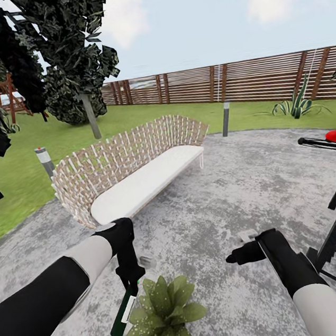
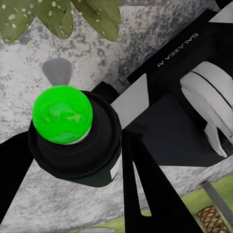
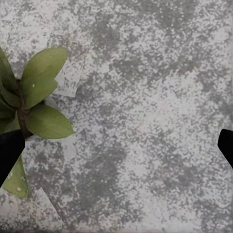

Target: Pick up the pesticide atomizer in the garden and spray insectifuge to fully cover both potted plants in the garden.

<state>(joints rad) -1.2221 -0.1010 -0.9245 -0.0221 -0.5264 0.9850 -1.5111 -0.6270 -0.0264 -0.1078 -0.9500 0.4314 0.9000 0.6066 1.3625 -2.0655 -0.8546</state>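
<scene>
The pesticide atomizer (image 1: 123,314) hangs clamped in the left gripper (image 1: 131,276), just left of a potted plant (image 1: 166,318) on the paved patio (image 1: 235,190), near its front edge. I judge spraying wants the nozzle turned toward the rosette and swept across every leaf. The right gripper (image 1: 239,257) hovers beside it, fingers apart and empty.

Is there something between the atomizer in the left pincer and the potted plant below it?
Nothing visible. The left pincer holds the atomizer right beside the potted plant, its lower end clear of the leaves, with only paved patio around.
</scene>
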